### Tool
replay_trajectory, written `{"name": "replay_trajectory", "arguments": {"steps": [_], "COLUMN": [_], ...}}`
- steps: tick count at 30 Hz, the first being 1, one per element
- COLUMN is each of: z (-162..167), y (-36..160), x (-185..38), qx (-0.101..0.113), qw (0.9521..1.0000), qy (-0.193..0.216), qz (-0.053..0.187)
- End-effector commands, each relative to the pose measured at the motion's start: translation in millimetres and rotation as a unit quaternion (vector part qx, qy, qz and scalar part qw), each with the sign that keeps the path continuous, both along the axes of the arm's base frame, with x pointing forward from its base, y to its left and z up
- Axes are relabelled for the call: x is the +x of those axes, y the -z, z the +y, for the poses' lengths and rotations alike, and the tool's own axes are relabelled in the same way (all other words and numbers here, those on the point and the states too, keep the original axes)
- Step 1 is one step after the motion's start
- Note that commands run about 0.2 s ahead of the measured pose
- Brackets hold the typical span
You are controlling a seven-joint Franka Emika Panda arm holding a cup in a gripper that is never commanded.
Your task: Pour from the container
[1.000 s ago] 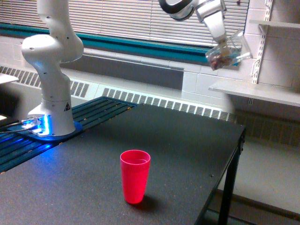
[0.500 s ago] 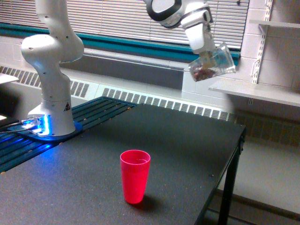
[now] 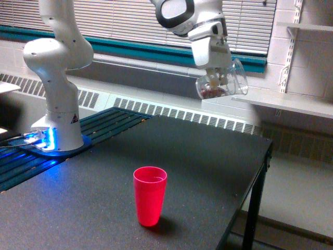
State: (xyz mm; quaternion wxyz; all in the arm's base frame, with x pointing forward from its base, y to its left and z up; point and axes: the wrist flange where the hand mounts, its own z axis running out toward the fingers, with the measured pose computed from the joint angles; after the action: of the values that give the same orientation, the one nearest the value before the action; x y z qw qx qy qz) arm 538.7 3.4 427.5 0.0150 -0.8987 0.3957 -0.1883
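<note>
Mug [image 3: 221,81]: clear, dark bits inside, tilted, clenched in gripper [image 3: 214,74], high and far right of red cup [image 3: 150,196]. Advice: centre above cup before tipping further.

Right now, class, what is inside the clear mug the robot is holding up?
Through the clear mug a small dark reddish-brown heap shows at the lower end. What it is cannot be told; the pincer covers part of the mug.

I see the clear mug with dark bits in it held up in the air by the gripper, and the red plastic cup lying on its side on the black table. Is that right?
Not quite. The opaque red plastic cup stands upright, mouth up, on the black table, as the exterior view shows. The rest holds: the gripper holds the clear see-through mug, with dark contents, tilted in the air, well above the table.
</note>
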Motion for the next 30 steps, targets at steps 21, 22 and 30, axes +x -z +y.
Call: {"name": "replay_trajectory", "arguments": {"steps": [21,22,30], "z": [-80,-83,-91], "y": [36.4,39.4,57.9], "x": [-22,-24,-43], "qx": [0.010,0.009,0.013], "qw": [0.9942,0.9940,0.9926], "qy": [0.107,0.109,0.119], "qz": [0.005,0.007,0.021]}}
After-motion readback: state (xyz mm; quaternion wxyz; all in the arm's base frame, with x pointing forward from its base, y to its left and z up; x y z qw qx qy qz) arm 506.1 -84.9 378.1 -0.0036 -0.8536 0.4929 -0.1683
